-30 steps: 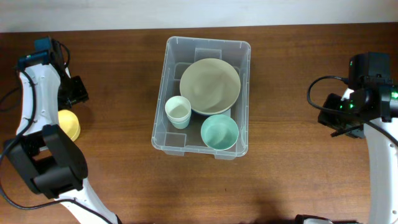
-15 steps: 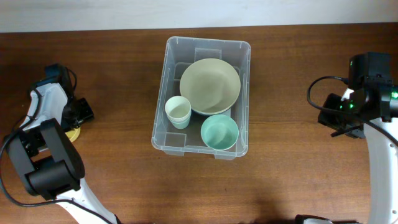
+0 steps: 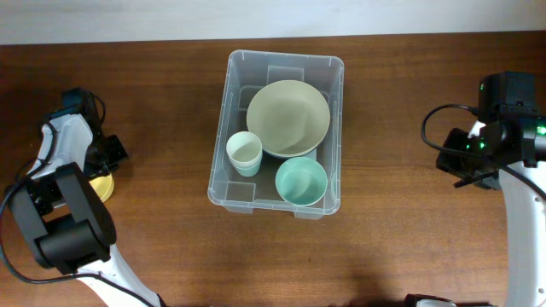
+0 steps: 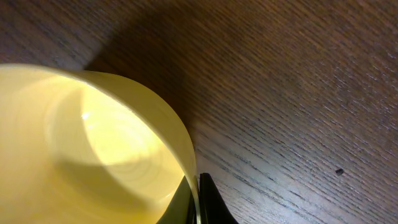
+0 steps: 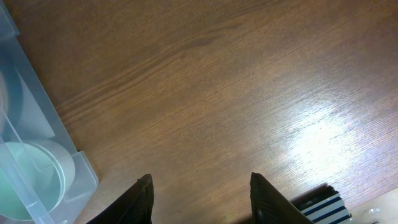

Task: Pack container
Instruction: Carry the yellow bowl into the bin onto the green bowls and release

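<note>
One yellow bowl [image 4: 81,143] fills the left wrist view, its rim touching a dark fingertip [image 4: 208,202] of the left jaws. They grip it. From above, the left arm has dropped over this bowl within the last second, hiding most of it, so a pick-up is probably starting. Mid-counter [image 3: 384,256], the container [image 3: 220,128] holds a beige bowl [image 3: 288,117], pale cup [image 3: 244,152] and teal bowl [image 3: 301,181]. Far right, the right jaws hang spread apart, empty. No readable writing shows.

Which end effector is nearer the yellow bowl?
Left. The left end effector is at the yellow bowl's rim; the right end effector is far across the table, beyond the container.
</note>
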Motion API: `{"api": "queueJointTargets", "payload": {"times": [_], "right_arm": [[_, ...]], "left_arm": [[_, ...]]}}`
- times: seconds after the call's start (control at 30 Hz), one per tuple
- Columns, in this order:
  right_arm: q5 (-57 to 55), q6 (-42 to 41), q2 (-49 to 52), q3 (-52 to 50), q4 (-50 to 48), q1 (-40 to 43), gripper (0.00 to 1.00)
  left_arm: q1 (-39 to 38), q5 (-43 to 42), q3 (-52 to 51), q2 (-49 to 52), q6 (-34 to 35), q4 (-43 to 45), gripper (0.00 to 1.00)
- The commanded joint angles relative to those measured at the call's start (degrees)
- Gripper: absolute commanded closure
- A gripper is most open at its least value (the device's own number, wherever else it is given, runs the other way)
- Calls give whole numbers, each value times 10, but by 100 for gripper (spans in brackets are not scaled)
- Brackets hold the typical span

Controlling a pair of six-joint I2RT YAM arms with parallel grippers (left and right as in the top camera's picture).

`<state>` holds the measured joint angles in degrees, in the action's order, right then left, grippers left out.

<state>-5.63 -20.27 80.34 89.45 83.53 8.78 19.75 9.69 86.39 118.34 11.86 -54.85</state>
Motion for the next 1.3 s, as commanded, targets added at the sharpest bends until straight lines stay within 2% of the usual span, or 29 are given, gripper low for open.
{"api": "queueJointTargets", "payload": {"times": [0.0, 0.2, 0.4, 0.63, 0.93, 1.2, 1.27], "right_arm": [[-11, 4, -1, -2, 0, -5, 55], [-11, 4, -1, -2, 0, -5, 55], [-11, 4, -1, -2, 0, -5, 54], [-11, 4, -1, -2, 0, -5, 55], [-11, 4, -1, -2, 0, -5, 55], [-11, 4, -1, -2, 0, -5, 55], [-11, 4, -1, -2, 0, -5, 55]], "left_arm": [[1, -9, 0, -9, 2, -5, 100], [-32, -26, 41, -69, 1, -48, 100], [-142, -28, 117, -189, -38, -118, 100], [-312, -45, 168, -251, -70, -158, 100], [-527, -104, 168, -225, -103, -146, 100], [-613, -105, 168, -184, -114, -143, 100], [-627, -130, 168, -157, -115, -139, 100]]}}
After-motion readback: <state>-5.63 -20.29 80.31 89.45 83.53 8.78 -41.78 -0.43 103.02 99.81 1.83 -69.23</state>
